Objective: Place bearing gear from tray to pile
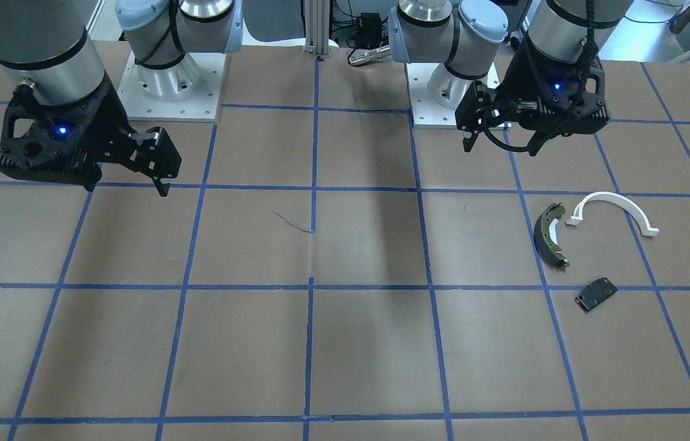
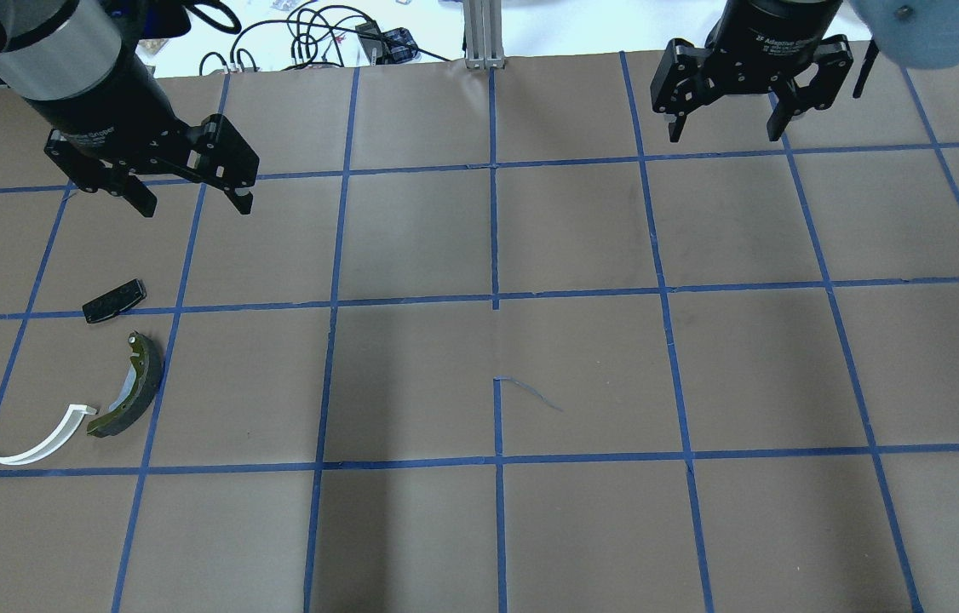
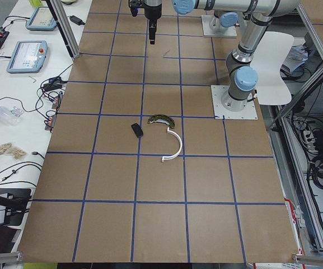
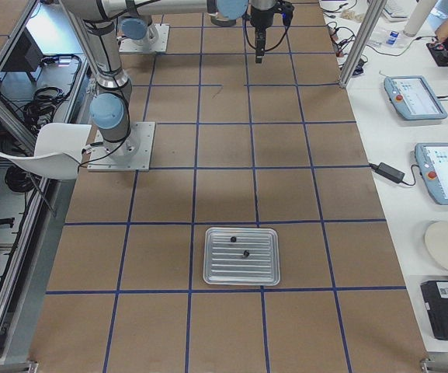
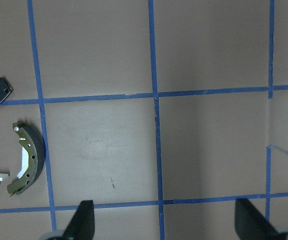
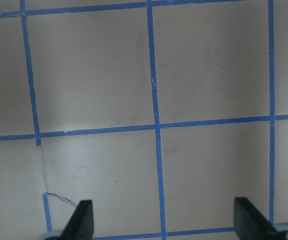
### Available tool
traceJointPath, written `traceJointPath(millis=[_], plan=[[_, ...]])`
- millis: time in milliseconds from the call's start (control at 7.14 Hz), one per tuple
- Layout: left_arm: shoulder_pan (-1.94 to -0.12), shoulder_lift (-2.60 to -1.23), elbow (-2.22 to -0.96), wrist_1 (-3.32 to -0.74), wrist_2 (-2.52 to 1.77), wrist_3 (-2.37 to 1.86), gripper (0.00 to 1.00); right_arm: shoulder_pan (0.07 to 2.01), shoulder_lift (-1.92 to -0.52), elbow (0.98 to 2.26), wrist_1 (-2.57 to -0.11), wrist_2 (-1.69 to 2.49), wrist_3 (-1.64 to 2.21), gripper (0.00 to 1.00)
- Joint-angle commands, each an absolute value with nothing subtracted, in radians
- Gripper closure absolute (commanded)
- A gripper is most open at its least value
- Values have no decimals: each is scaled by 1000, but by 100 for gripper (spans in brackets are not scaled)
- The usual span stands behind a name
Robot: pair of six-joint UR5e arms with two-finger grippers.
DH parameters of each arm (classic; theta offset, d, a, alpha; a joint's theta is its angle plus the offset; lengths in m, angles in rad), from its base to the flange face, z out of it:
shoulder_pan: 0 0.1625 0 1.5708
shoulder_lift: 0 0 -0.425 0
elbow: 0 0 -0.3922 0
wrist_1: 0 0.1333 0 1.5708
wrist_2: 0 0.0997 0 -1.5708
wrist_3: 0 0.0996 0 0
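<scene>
Fingers (image 2: 139, 197) of the left gripper (image 2: 192, 204) stand wide apart and empty above the table (image 2: 582, 375). The right gripper (image 2: 724, 134) is spread just as wide and also holds nothing. Near the left gripper lies the pile (image 2: 134, 370): a small flat black plate (image 2: 113, 300), a dark olive curved brake shoe (image 5: 28, 160) and a white half-ring bracket (image 2: 15, 438) whose end sits just beside the shoe. The left wrist camera shows the shoe's pale inner strip and small holes.

Only the exterior right view shows the whole ribbed metal tray (image 4: 206, 260), at the table's end, well apart from both grippers. The overhead view catches just a sliver of its edge. Two small dark parts (image 4: 232, 238) lie on it, apart from each other and too small to tell which is the bearing gear.
</scene>
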State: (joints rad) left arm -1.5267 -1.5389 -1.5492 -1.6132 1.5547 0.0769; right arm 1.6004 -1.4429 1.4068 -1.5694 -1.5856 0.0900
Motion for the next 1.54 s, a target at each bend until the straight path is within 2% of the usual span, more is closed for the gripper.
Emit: traceJointPath(millis=[0,560,980,1400], plan=[[-1526,-1540,-1548,-1608,1559,75,0,1601,-1442,1407,-1574,-1578,90,0],[-1529,-1529,-1565,-1601,1560,86,0,1570,-1433,1391,-1626,-1591,83,0],[-1528,-1525,-1566,-1601,1559,86,0,1251,-1425,1399,-1612,-1580,-359,0],[-1528,-1522,-1569,-1600,1560,87,0,1019,-1338,1399,-1662,-1574,-773,0]])
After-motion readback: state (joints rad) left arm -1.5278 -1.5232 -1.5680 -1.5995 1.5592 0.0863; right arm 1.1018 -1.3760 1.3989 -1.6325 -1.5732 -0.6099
